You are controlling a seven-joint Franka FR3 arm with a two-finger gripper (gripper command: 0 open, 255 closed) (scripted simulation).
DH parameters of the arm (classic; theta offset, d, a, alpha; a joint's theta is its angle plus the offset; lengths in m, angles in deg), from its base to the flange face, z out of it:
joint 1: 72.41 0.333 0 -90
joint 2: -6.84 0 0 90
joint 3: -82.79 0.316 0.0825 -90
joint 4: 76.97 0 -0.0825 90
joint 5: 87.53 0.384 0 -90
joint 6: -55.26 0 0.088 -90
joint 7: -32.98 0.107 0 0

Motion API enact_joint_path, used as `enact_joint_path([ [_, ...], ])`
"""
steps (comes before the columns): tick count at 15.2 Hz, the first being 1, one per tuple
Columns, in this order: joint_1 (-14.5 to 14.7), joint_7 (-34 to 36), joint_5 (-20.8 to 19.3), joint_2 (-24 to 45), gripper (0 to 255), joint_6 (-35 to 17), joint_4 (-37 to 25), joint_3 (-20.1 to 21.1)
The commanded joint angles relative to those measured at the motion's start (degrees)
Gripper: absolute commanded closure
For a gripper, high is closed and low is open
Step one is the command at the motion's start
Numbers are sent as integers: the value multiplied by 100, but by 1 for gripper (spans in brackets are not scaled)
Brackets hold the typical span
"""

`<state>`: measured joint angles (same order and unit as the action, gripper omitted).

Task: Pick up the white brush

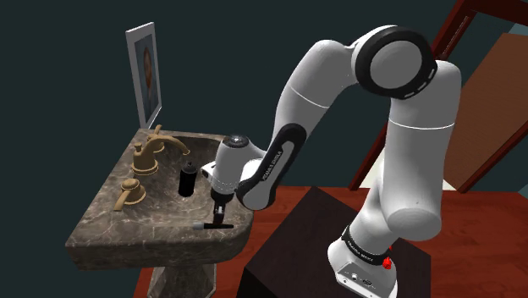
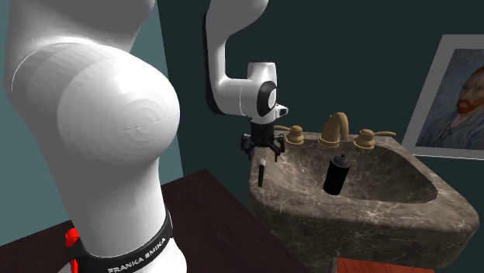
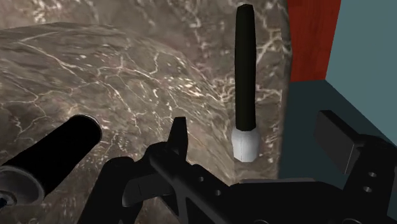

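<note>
The brush point(image 3: 243, 70) has a long black handle and a small white head point(image 3: 245, 144). It lies flat on the dark marble sink rim point(image 1: 110, 227), near the rim's edge beside the stand. My gripper point(image 3: 257, 132) hangs just above the brush's head end, open, with one finger point(image 3: 180, 132) on each side and neither touching it. In the shoulder view the gripper point(image 1: 222, 212) points straight down over the brush point(image 1: 211, 225). The second exterior view has the gripper point(image 2: 264, 152) slightly above the brush point(image 2: 262, 174).
A black bottle point(image 1: 188, 179) stands in the basin close to the gripper. A bronze faucet point(image 1: 161, 140) and two knobs sit at the back of the sink. A framed portrait point(image 1: 144, 72) leans on the dark wall. The dark stand point(image 1: 313, 245) adjoins the sink.
</note>
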<state>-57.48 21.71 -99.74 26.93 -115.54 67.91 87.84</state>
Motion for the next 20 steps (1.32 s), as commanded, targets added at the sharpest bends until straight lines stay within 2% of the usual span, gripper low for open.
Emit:
enact_joint_path([
  [1,141,19,-147,339,0,-197,-135,-109],
  [8,420,147,-260,1054,0,-686,-378,-413],
  [10,421,145,-256,1054,0,-686,-377,-414],
  [11,430,151,-254,1053,255,-682,-380,-414],
  [20,421,145,-256,1054,255,-686,-378,-414],
])
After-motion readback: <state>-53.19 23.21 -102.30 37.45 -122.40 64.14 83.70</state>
